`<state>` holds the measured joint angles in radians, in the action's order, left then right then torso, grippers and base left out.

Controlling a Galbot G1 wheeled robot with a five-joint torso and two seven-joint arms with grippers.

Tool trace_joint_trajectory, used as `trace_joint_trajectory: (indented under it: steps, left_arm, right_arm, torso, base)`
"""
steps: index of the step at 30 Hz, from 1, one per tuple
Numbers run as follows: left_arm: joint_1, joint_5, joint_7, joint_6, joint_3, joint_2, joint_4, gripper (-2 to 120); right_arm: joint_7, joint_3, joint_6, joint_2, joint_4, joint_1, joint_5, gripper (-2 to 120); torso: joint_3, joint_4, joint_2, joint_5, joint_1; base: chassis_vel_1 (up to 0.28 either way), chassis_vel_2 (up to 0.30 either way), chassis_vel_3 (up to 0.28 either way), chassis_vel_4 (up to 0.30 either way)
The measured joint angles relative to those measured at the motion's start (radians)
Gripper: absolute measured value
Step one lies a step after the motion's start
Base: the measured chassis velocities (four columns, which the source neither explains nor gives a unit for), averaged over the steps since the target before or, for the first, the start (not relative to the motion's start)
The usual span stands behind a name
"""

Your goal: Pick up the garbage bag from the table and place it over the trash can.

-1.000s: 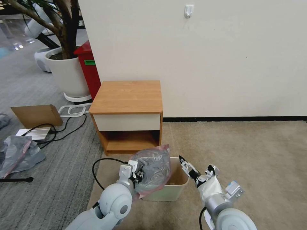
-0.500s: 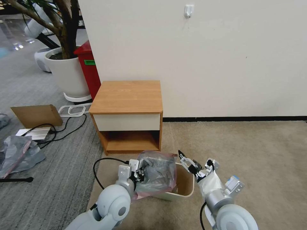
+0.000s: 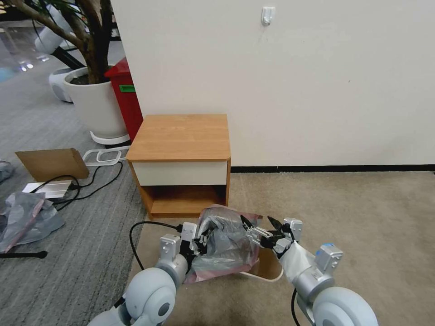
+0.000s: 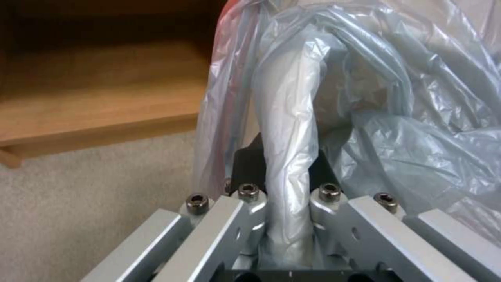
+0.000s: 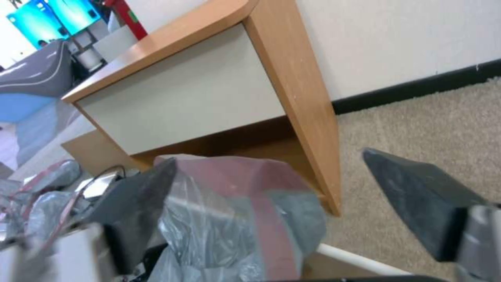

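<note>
The garbage bag (image 3: 225, 242), translucent grey with a pink-red band, hangs crumpled in front of the table (image 3: 181, 136) and covers most of the trash can (image 3: 270, 267). The cream can leans, and its right rim and inside peek out beside the bag. My left gripper (image 3: 199, 240) is shut on a fold of the garbage bag (image 4: 287, 156), pinched between my left gripper's (image 4: 284, 196) fingers. My right gripper (image 3: 258, 222) is open at the bag's right edge. In the right wrist view my right gripper (image 5: 269, 156) straddles the pink-banded garbage bag (image 5: 235, 211), with the table (image 5: 182, 98) behind.
A red bin (image 3: 124, 99) and a white plant pot (image 3: 95, 106) stand left of the table by the wall. Cardboard (image 3: 52, 163), cables (image 3: 90, 185) and a grey plastic sheet (image 3: 27, 217) lie on the left floor. Beige carpet to the right is open.
My left gripper lifted the bag. My right gripper swung left until its fingers sit astride the bag's edge. The can, upright before, now leans and is mostly covered.
</note>
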<state>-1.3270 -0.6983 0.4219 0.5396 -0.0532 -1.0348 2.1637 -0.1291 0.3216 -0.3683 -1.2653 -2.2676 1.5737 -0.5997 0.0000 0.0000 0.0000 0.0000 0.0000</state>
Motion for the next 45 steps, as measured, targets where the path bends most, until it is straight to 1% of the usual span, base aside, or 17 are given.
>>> trace_joint_trajectory:
  steps: [4, 5, 8, 9, 10, 12, 13, 15, 16, 17, 20, 21, 24, 31, 36, 39, 45]
  left_arm:
    - [-0.001, -0.011, 0.0, 0.0, -0.007, -0.003, 0.002, 5]
    - [-0.001, -0.011, 0.0, 0.0, -0.007, -0.003, 0.002, 5]
    - [-0.003, -0.022, 0.002, 0.0, -0.009, -0.008, 0.002, 5]
    - [-0.003, -0.022, 0.002, 0.0, -0.009, -0.008, 0.002, 5]
    - [-0.004, -0.027, 0.003, 0.001, -0.01, -0.008, 0.003, 5]
    - [-0.004, -0.03, 0.003, 0.001, -0.01, -0.008, 0.003, 5]
    - [-0.007, -0.041, 0.005, 0.003, -0.014, -0.009, 0.005, 5]
    - [-0.009, -0.049, 0.006, 0.004, -0.018, -0.009, 0.006, 5]
    - [-0.009, -0.049, 0.006, 0.004, -0.018, -0.009, 0.006, 5]
    - [-0.01, -0.052, 0.007, 0.005, -0.019, -0.009, 0.006, 5]
    - [-0.014, -0.055, 0.007, 0.005, -0.022, -0.009, 0.006, 5]
    - [-0.014, -0.055, 0.007, 0.005, -0.022, -0.009, 0.006, 5]
    - [-0.023, -0.057, 0.008, 0.005, -0.024, -0.013, 0.007, 5]
    - [-0.042, -0.07, 0.007, 0.006, -0.04, -0.015, 0.014, 5]
    - [-0.055, -0.078, 0.005, 0.006, -0.056, -0.017, 0.019, 5]
    - [-0.07, -0.085, 0.002, 0.006, -0.065, -0.019, 0.025, 5]
    - [-0.081, -0.11, -0.003, 0.002, -0.082, -0.027, 0.029, 5]
  right_arm:
    - [0.005, -0.007, 0.003, -0.003, 0.007, 0.005, 0.008, 74]
    - [0.005, -0.007, 0.003, -0.003, 0.007, 0.005, 0.008, 74]
    - [0.012, -0.01, 0.012, -0.008, 0.013, 0.009, 0.013, 60]
    - [0.012, -0.01, 0.012, -0.008, 0.013, 0.009, 0.013, 60]
    - [0.014, -0.01, 0.016, -0.009, 0.015, 0.008, 0.013, 55]
    - [0.015, -0.01, 0.018, -0.01, 0.015, 0.008, 0.013, 53]
    - [0.017, -0.01, 0.024, -0.012, 0.02, 0.006, 0.013, 43]
    - [0.017, -0.01, 0.033, -0.013, 0.026, 0.003, 0.013, 34]
    - [0.017, -0.01, 0.033, -0.013, 0.026, 0.003, 0.013, 34]
    - [0.017, -0.009, 0.04, -0.014, 0.028, 0.001, 0.013, 28]
    - [0.016, -0.009, 0.046, -0.01, 0.03, -0.012, 0.011, 15]
    - [0.016, -0.009, 0.046, -0.01, 0.03, -0.012, 0.011, 15]
    - [0.014, -0.003, 0.044, -0.003, 0.036, -0.028, 0.004, 2]
    - [-0.011, 0.016, 0.021, 0.015, 0.049, -0.061, -0.05, 0]
    - [-0.038, 0.035, -0.002, 0.055, 0.064, -0.107, -0.104, 0]
    - [-0.085, 0.047, -0.045, 0.088, 0.079, -0.148, -0.159, 0]
    - [-0.142, 0.076, -0.102, 0.125, 0.093, -0.157, -0.193, 0]
  torso:
    - [0.0, 0.0, 0.0, 0.0, 0.0]
    - [0.0, 0.0, 0.0, 0.0, 0.0]
    - [0.0, 0.0, 0.0, 0.0, 0.0]
    - [0.0, 0.0, 0.0, 0.0, 0.0]
    - [0.0, -0.0001, 0.0, 0.0, 0.0]
    - [0.0, -0.0001, 0.0, 0.0, 0.0]
    - [0.0, -0.0001, 0.0, -0.0001, 0.0]
    - [0.0, 0.0, 0.0, 0.0, 0.0]
    - [0.0, 0.0, 0.0, 0.0, 0.0]
    - [0.0, 0.0, 0.0, 0.0, 0.0]
    - [0.0, 0.0, 0.0, 0.0, 0.0]
    - [0.0, 0.0, 0.0, 0.0, 0.0]
    - [0.0, 0.0, 0.0, 0.0, 0.0]
    - [0.0, 0.0, 0.0, 0.0, 0.0]
    - [0.0, -0.0001, 0.0, 0.0, 0.0]
    - [0.0, 0.0001, 0.0, 0.0001, 0.0]
    - [0.0, 0.0001, 0.0, 0.0001, 0.0]
  base:
    - [0.0, 0.0, 0.0, 0.0]
    - [0.0, 0.0, 0.0, 0.0]
    - [0.0, 0.0, 0.0, 0.0]
    - [0.0, 0.0, 0.0, 0.0]
    - [0.0, 0.0, 0.0, 0.0]
    - [0.0, 0.0, 0.0, 0.0]
    - [0.0, 0.0, 0.0, 0.0]
    - [0.0, 0.0, 0.0, 0.0]
    - [0.0, 0.0, 0.0, 0.0]
    - [0.0, 0.0, 0.0, 0.0]
    - [0.0, 0.0, 0.0, 0.0]
    - [0.0, 0.0, 0.0, 0.0]
    - [0.0, 0.0, 0.0, 0.0]
    - [0.0, 0.0, 0.0, 0.0]
    - [0.0, 0.0, 0.0, 0.0]
    - [0.0, 0.0, 0.0, 0.0]
    - [0.0, 0.0, 0.0, 0.0]
